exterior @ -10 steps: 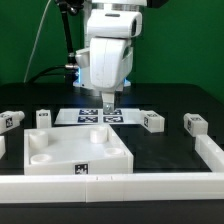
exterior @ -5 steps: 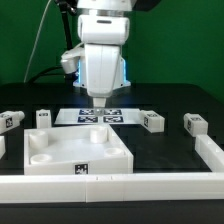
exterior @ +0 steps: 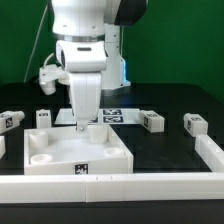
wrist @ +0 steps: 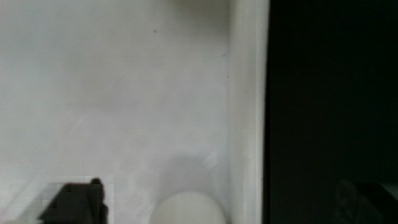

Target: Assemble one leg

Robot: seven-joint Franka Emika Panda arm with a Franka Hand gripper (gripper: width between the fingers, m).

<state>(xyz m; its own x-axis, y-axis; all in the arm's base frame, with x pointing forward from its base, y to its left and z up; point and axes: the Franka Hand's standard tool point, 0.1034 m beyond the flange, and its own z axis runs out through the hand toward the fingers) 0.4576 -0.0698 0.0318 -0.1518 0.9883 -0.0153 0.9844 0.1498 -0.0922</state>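
Observation:
Several legs, small white posts with marker tags, lie on the black table: two at the exterior view's left (exterior: pixel 10 120) (exterior: pixel 43 117) and two at its right (exterior: pixel 152 121) (exterior: pixel 194 123). My gripper (exterior: pixel 80 124) hangs low over the back edge of the large flat white square piece (exterior: pixel 75 152), apart from every leg. In the wrist view the gripper (wrist: pixel 222 205) is open and empty. One dark fingertip (wrist: pixel 75 200) shows over the white piece (wrist: pixel 125 90). The other is faint over the black table. A round socket (wrist: pixel 192 208) lies between them.
The marker board (exterior: pixel 112 115) lies behind the square piece, partly hidden by the arm. A white L-shaped wall (exterior: pixel 120 184) runs along the front and up the exterior view's right (exterior: pixel 210 150). A green backdrop stands behind.
The arm has swung to the exterior view's left, from above the marker board to the square piece's back edge. The gripper still holds nothing.

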